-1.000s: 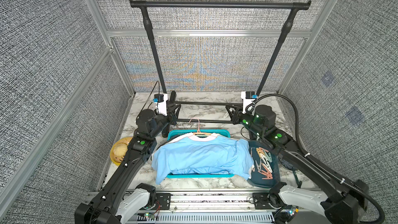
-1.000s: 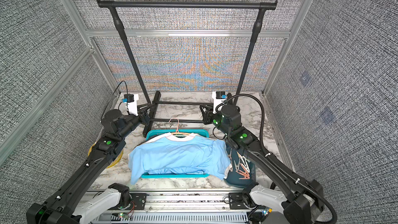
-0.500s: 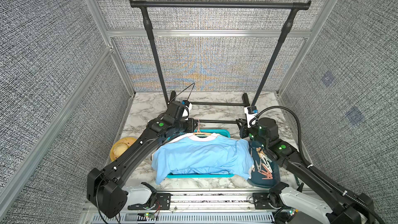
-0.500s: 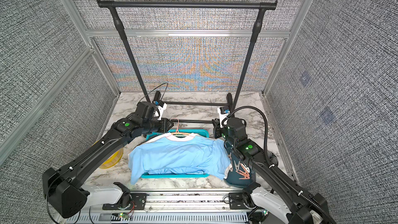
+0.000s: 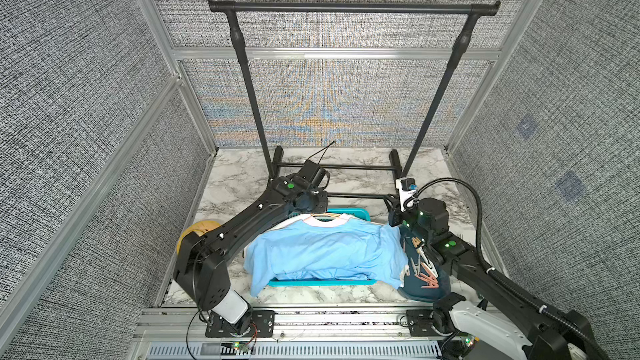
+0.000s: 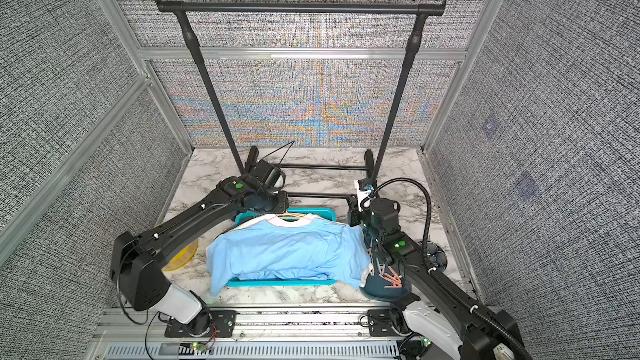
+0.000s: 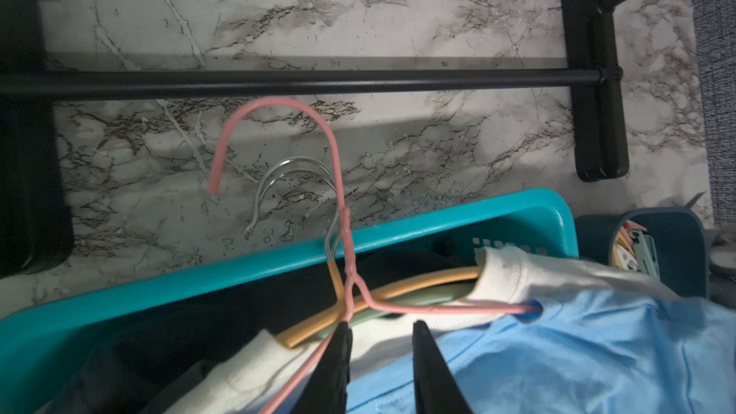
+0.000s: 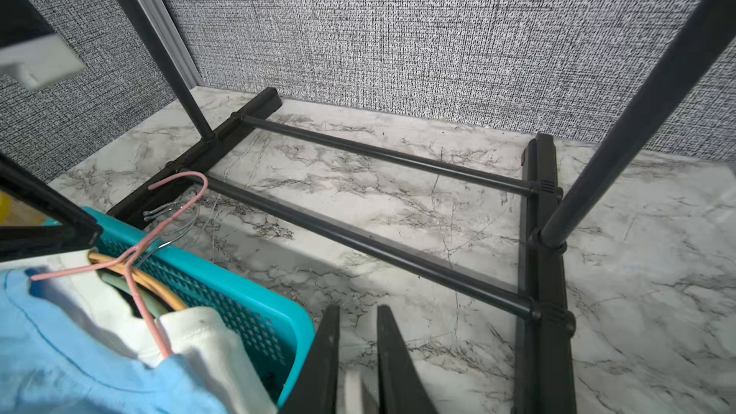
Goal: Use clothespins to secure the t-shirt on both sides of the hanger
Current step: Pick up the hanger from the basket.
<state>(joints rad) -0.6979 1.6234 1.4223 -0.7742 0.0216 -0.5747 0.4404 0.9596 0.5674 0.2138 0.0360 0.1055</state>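
Observation:
The light-blue t-shirt (image 5: pixel 325 251) lies over a teal basket (image 5: pixel 349 210), on a pink wire hanger (image 7: pixel 278 105) whose hook points toward the rack. My left gripper (image 7: pixel 380 324) is open at the shirt's collar. One fingertip (image 7: pixel 342 332) touches the hanger wire just below its neck, and only cloth shows between the fingers. My right gripper (image 8: pixel 358 308) hovers over the marble beside the basket's right corner (image 8: pixel 294 324), shut on a white clothespin (image 8: pixel 352 392) that sits deep between the fingers. More clothespins (image 5: pixel 424 271) lie in a dark blue tray (image 5: pixel 420 292) to the right of the shirt.
A black clothes rack (image 5: pixel 353 6) stands at the back, with its floor bars (image 8: pixel 358 232) just beyond both grippers. Other hangers (image 7: pixel 398 290) and white garments (image 7: pixel 517 268) lie under the blue shirt. A yellow round object (image 5: pixel 195 232) sits at the left, partly under the left arm.
My left arm swung in from the back left and came down at the hanger's neck. My right arm came forward and down beside the basket's right corner, its jaws unchanged.

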